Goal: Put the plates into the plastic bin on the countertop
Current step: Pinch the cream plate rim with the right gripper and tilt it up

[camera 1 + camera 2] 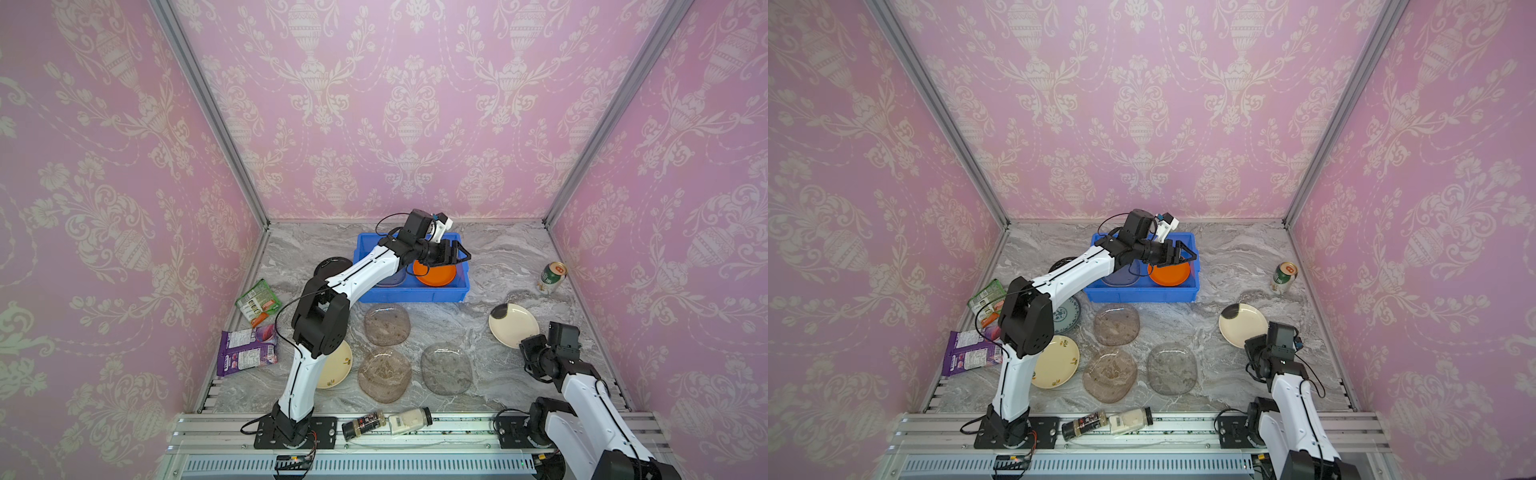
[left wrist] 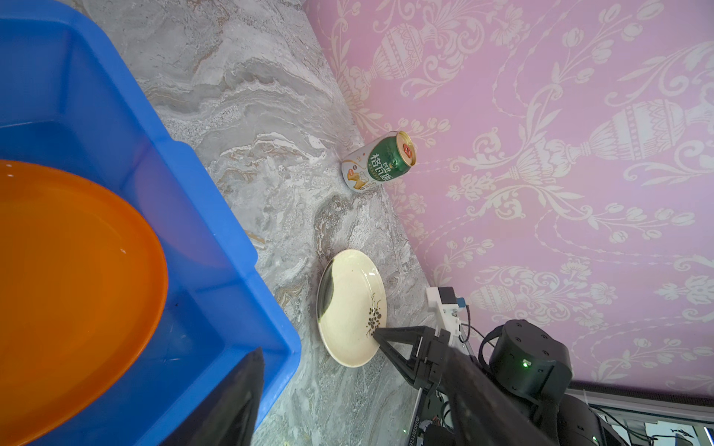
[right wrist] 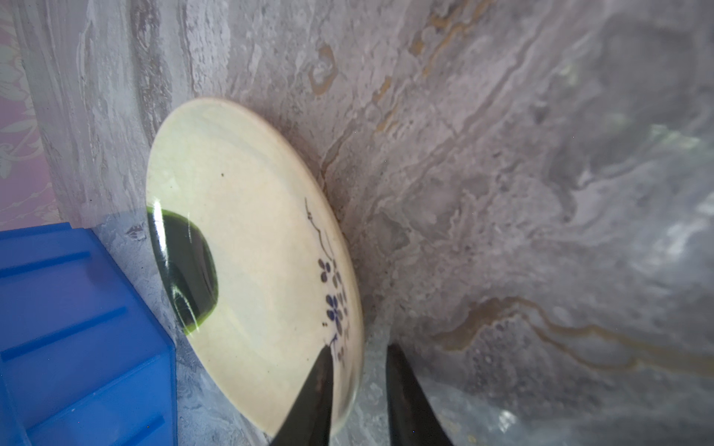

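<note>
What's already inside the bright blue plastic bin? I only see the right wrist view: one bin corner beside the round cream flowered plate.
Observer: Two plates lie side by side in the blue plastic bin: a round orange plate and a translucent plate.
Operator: Where's the left gripper?
Observer: The left gripper hovers open above the orange plate, holding nothing.
Operator: Anything behind my cream plate?
Observer: A green drink can stands upright farther back than the cream flowered plate, apart from it.

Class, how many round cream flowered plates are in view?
2. One round cream flowered plate lies on the grey marbled countertop beside the left arm; the other lies toward its right edge. The arm may hide more.
</note>
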`<action>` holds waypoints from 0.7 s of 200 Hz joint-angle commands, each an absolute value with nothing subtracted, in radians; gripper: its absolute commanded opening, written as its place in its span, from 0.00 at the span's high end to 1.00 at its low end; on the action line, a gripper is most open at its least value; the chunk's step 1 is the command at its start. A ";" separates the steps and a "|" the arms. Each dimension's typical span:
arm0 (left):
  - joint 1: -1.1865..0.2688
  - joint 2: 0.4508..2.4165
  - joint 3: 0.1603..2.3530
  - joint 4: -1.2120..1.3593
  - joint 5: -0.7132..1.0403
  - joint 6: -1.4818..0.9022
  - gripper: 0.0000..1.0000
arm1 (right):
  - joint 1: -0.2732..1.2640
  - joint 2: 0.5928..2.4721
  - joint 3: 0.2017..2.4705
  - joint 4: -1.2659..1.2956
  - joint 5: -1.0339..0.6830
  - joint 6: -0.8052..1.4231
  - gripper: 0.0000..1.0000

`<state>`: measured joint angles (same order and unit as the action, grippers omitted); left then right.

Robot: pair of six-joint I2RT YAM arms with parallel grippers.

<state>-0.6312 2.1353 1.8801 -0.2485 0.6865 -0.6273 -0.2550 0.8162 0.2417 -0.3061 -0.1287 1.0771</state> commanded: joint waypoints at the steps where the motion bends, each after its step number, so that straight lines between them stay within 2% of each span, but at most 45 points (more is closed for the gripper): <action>1: -0.624 2.098 1.865 -0.242 0.687 -0.638 0.24 | -0.256 0.829 0.206 -0.278 -0.083 1.094 0.75; 74: -0.622 2.098 1.845 -0.250 0.680 -0.631 0.24 | -0.256 0.853 0.172 -0.173 -0.096 1.094 0.82; 119: -0.609 2.083 1.812 -0.245 0.672 -0.625 0.24 | -0.256 0.842 0.181 -0.173 -0.100 1.080 0.94; 127: -0.605 2.079 1.805 -0.245 0.670 -0.623 0.24 | -0.256 0.839 0.184 -0.176 -0.101 1.078 1.00; 140: -0.599 2.071 1.794 -0.246 0.666 -0.620 0.24 | -0.256 0.830 0.194 -0.191 -0.101 1.073 1.00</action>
<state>-0.6167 2.1315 1.8183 -0.2485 0.6842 -0.6270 -0.2577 0.8364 0.1967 -0.1326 -0.1146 1.0931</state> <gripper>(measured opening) 0.758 0.079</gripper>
